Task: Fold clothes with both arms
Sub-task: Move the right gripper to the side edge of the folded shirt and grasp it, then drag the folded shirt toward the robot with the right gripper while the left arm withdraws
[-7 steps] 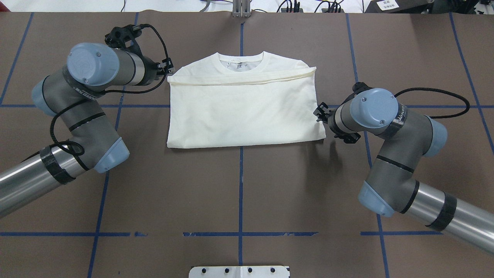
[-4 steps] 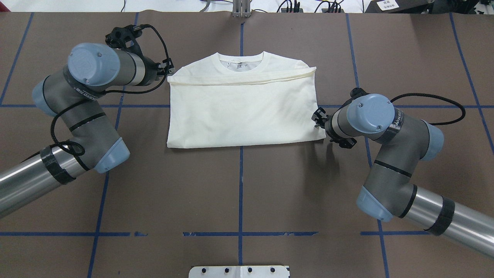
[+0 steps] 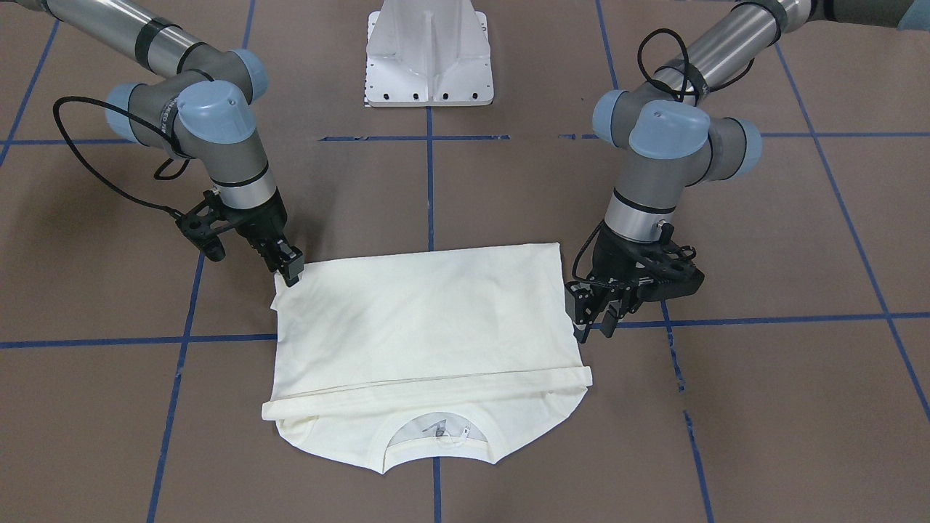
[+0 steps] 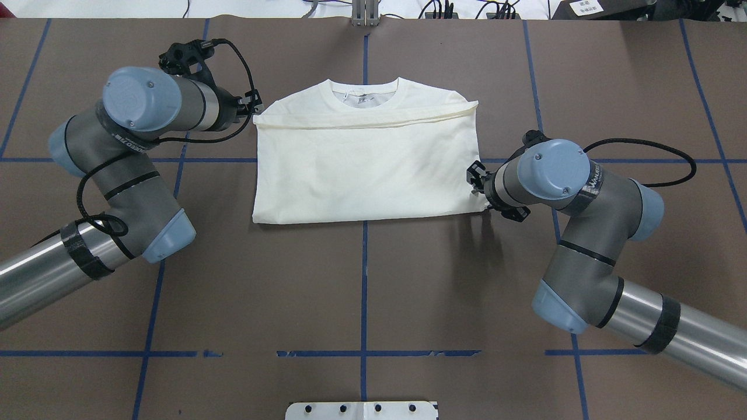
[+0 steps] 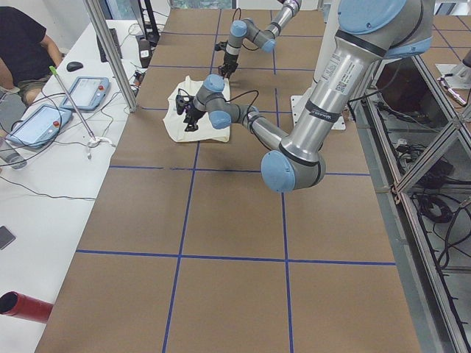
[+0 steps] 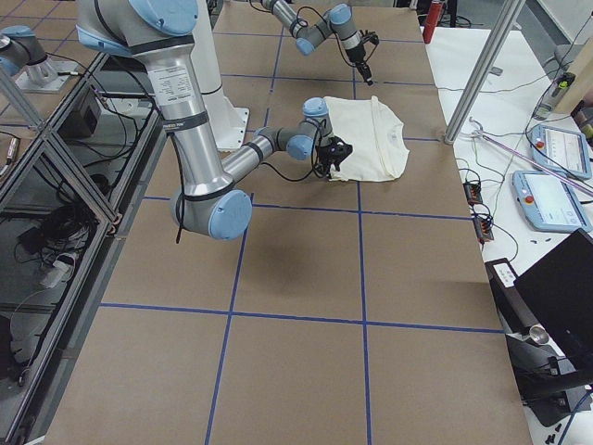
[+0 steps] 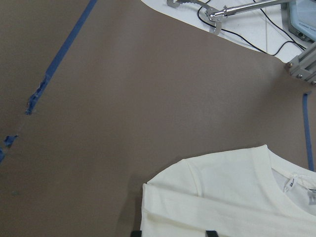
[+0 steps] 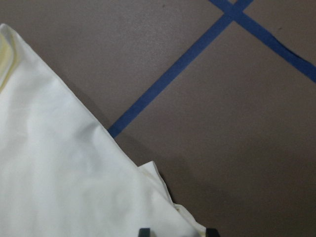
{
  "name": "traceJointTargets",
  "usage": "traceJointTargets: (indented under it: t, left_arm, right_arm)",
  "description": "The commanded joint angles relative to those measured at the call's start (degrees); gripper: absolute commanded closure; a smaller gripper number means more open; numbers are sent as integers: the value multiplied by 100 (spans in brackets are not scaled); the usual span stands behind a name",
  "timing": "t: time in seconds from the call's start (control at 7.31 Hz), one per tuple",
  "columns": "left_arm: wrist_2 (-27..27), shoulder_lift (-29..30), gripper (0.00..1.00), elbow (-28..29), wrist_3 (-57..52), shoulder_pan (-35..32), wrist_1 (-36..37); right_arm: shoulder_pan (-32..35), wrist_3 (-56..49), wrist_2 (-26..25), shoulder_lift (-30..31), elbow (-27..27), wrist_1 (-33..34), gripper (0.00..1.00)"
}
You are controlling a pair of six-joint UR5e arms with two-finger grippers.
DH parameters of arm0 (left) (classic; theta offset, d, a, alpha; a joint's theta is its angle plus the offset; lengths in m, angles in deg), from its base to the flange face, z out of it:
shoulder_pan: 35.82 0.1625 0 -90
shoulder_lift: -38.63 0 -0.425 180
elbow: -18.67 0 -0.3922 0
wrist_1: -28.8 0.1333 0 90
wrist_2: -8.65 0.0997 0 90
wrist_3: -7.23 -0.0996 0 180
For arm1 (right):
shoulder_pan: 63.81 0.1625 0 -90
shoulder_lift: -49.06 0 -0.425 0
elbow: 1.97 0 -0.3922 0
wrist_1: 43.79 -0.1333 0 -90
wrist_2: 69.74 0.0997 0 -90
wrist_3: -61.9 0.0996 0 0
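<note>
Two black claws sit at opposite corners of one cream shirt [image 4: 365, 169], which lies folded flat, plain side up, in the middle of the brown table [image 4: 362, 280], its collar toward the top of the overhead view. A long folded band crosses the shirt just below the collar. The left claw [image 4: 255, 111] is at the shirt's upper left corner in that view, at the end of the band. In its wrist camera the two fingertips [image 7: 211, 233] stand apart at the bottom edge with the shirt's edge between them. The right claw [image 4: 475, 181] is at the shirt's lower right corner, low over the cloth. Its wrist view also shows the fingertips [image 8: 144, 232] spread apart, with the pointed corner of fabric lying between them. Blue tape lines [image 4: 363, 291] cross the table, one running under the shirt's middle.
</note>
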Motion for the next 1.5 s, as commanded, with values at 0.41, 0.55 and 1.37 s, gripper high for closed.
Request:
traceJointTargets:
  t: [0.41,0.55,1.37]
  left_arm:
    - [-2,-5,47,9,0,16,0]
    - [-28,3,47,-17,9,16,0]
    - [-1065,21,47,-1071,990,603,-44]
  right_arm:
    - [29,-28,76,317,-568,10,100]
    - [-23,-28,154,815,-1171,53,100]
    - [-3043,-11,638,3509,-3392,54,100]
